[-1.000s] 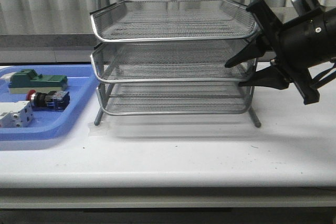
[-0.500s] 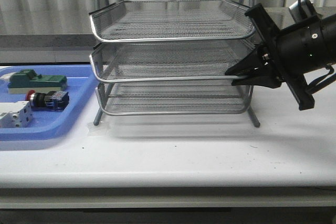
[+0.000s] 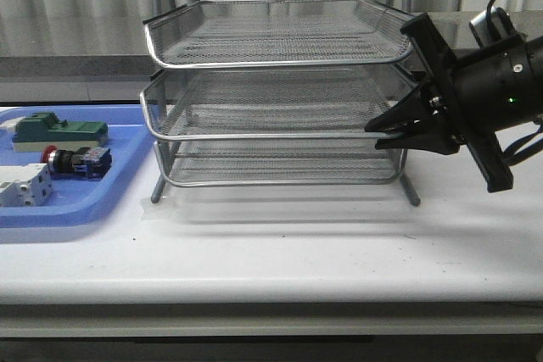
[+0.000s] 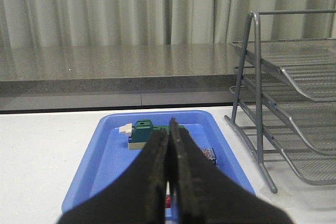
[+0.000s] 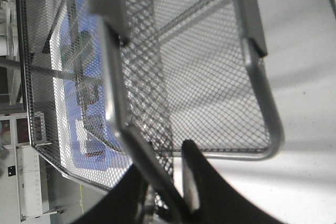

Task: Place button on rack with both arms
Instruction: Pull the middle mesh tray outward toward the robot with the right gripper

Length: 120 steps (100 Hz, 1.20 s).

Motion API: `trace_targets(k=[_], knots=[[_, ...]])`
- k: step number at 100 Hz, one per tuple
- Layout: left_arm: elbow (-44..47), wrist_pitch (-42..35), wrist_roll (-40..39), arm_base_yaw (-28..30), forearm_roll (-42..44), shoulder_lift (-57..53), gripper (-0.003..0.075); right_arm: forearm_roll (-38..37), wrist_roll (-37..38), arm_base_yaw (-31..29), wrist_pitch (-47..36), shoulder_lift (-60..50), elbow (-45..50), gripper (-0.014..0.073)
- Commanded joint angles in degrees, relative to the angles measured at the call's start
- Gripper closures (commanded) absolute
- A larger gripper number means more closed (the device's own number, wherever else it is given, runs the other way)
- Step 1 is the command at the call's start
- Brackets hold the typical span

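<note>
Front view showed the right gripper (image 3: 383, 134) clamped on the rack (image 3: 276, 91) middle tier's rim, so a slip could jolt the stack, while the left gripper (image 4: 168, 150) was closed empty and the button (image 3: 75, 160) lay in the blue tray (image 3: 76, 209)

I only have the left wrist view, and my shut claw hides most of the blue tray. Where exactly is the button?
Observer: The button lies on its side in the blue tray, with its red head pointing to the robot's left.
Operator: Anything close to it that I can't see?
Observer: A white terminal block lies just in front of it, nearer the table edge.
Operator: And the right claw?
Observer: The right claw is shut on the front rim of the middle tier of the rack, at its right corner.
</note>
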Motion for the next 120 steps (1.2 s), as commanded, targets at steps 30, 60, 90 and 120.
trace_targets(k=[30,60,90,120], knots=[[2.7,-4.4,-0.3,0.2,0.0,-1.7,0.074,-6.3,-6.4,0.3,4.3,-8.4,12.2,0.061],[2.7,-4.4,-0.3,0.2,0.0,-1.7,0.074,-6.3,-6.5,0.3,2.1,-16.5,18.4,0.061],[2.7,-4.4,-0.3,0.2,0.0,-1.7,0.074,-5.8,-6.5,0.3,2.3,-17.7,18.4,0.0355],[2.7,-4.4,-0.3,0.2,0.0,-1.7,0.074,-6.0,-6.5,0.3,4.0,-18.1,18.4,0.0148]])
